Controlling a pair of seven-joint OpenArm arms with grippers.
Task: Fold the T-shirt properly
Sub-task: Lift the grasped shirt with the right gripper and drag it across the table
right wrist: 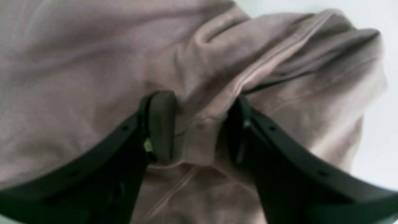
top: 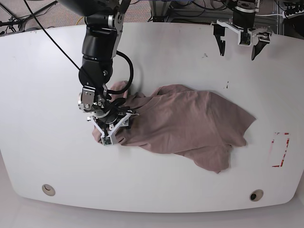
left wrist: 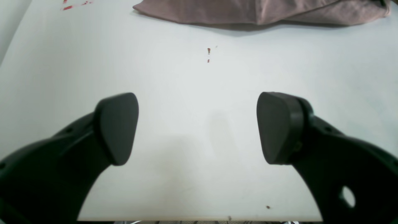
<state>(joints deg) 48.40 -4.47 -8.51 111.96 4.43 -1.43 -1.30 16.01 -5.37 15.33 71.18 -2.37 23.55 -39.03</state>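
Observation:
The mauve T-shirt (top: 190, 118) lies crumpled and spread in the middle of the white table (top: 42, 95). My right gripper (top: 116, 129) is at the shirt's left end, its jaws part open around a bunched fold with a seam. In the right wrist view (right wrist: 199, 130) this fold fills the gap between the fingers, and the shirt (right wrist: 77, 62) fills the frame. My left gripper (top: 237, 54) is open and empty over bare table at the far right. In the left wrist view (left wrist: 197, 124) the shirt's edge (left wrist: 255, 12) lies well beyond its fingers.
A red tape mark (top: 280, 149) is on the table right of the shirt and also shows in the left wrist view (left wrist: 74, 4). Two round holes (top: 47, 190) (top: 256, 195) sit near the front edge. Cables and equipment lie behind the table.

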